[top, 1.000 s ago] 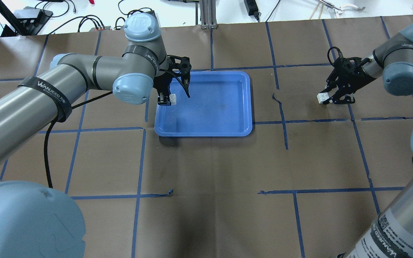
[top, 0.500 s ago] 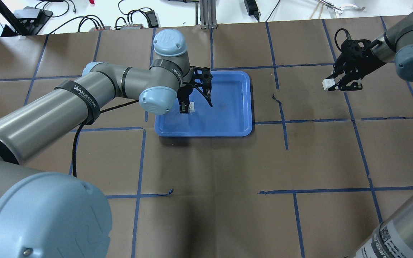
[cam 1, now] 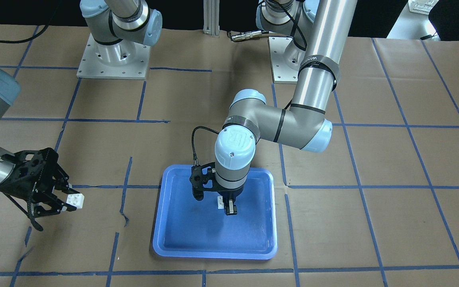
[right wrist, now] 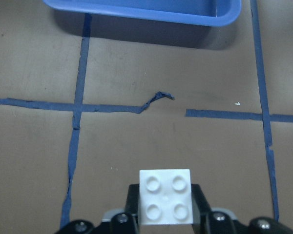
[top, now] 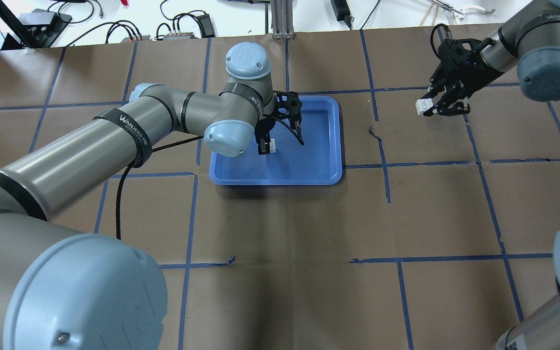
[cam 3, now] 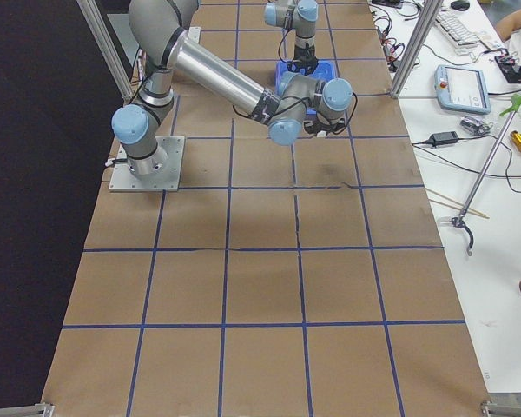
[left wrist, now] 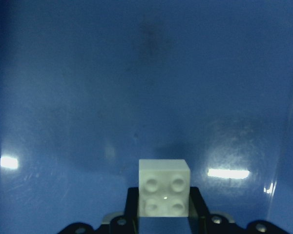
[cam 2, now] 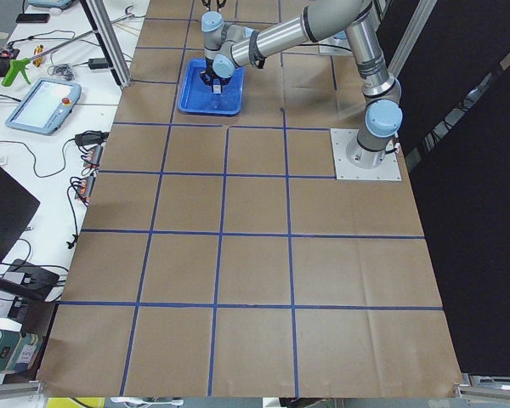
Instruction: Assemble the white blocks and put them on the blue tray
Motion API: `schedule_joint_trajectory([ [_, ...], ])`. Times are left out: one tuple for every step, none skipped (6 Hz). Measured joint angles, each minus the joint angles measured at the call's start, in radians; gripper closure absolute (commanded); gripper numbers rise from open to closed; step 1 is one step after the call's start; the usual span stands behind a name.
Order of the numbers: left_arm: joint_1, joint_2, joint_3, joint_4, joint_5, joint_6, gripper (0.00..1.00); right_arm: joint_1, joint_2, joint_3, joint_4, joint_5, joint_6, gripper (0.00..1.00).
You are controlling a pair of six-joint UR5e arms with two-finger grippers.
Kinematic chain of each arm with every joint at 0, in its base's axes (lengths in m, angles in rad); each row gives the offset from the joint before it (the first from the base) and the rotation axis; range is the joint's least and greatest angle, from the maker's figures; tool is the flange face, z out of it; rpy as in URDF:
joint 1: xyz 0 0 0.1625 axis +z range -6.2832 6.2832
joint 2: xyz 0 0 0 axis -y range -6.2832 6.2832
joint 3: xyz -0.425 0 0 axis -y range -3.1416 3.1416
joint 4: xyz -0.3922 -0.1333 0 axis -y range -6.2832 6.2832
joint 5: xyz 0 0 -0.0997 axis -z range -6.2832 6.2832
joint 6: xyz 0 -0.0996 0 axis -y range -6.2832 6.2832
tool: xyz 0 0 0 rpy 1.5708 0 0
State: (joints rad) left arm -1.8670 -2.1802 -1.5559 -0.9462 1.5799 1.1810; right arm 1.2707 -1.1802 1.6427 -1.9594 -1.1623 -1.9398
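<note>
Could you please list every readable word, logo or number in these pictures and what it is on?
"WANJEED": black strap around the left arm's silver tube; the trailing characters are blurred.
"UR": light-blue round joint cap of the left arm.
Other print is too small to read.

White blocks (top: 272,145): two. Blue tray (top: 309,163): one. Robot arms (top: 163,114): two. Grippers: two, left gripper (top: 266,147) and right gripper (top: 429,108).
</note>
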Motion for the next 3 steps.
schedule_joint_trajectory([
  [-0.005,-0.002,0.0,0.001,0.001,-0.003,0.99,0.01,-0.019,0.027,-0.009,0.016,0.03,0.84],
  [-0.008,-0.005,-0.004,0.004,0.002,-0.005,0.72,0.015,-0.03,0.05,-0.021,0.039,0.044,0.84],
  [-0.01,-0.006,-0.006,0.01,0.002,-0.007,0.02,0.023,-0.035,0.065,-0.033,0.051,0.051,0.84],
])
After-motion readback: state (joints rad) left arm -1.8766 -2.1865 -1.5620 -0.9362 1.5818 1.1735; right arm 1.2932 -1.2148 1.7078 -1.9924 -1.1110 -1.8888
